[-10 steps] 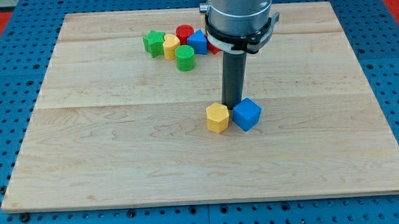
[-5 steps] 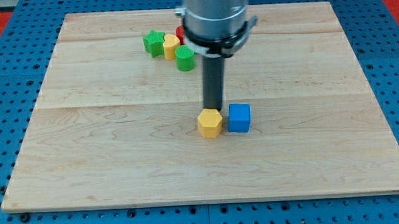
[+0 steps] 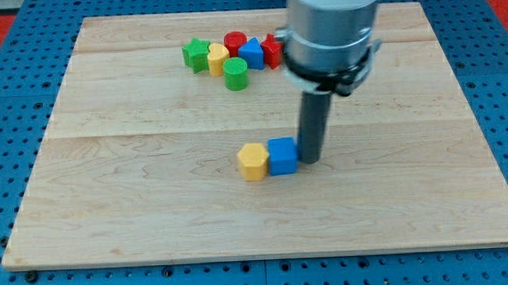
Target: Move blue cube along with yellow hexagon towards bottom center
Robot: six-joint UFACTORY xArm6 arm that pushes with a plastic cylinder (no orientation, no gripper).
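The blue cube point(image 3: 282, 156) sits on the wooden board just below its middle. The yellow hexagon point(image 3: 253, 161) touches the cube's left side. My tip point(image 3: 310, 161) rests on the board right against the cube's right side. The dark rod rises from there to the grey arm body near the view's top.
A cluster stands near the view's top centre: a green star point(image 3: 196, 54), a yellow block point(image 3: 218, 58), a green cylinder point(image 3: 235, 73), a red cylinder point(image 3: 236, 42), a blue block point(image 3: 252, 53) and a red block point(image 3: 272, 50). The board's bottom edge point(image 3: 259, 256) lies below the pair.
My tip swung from above the yellow hexagon round to the blue cube's right side. The cube and the hexagon have both slid to the view's left and slightly down.
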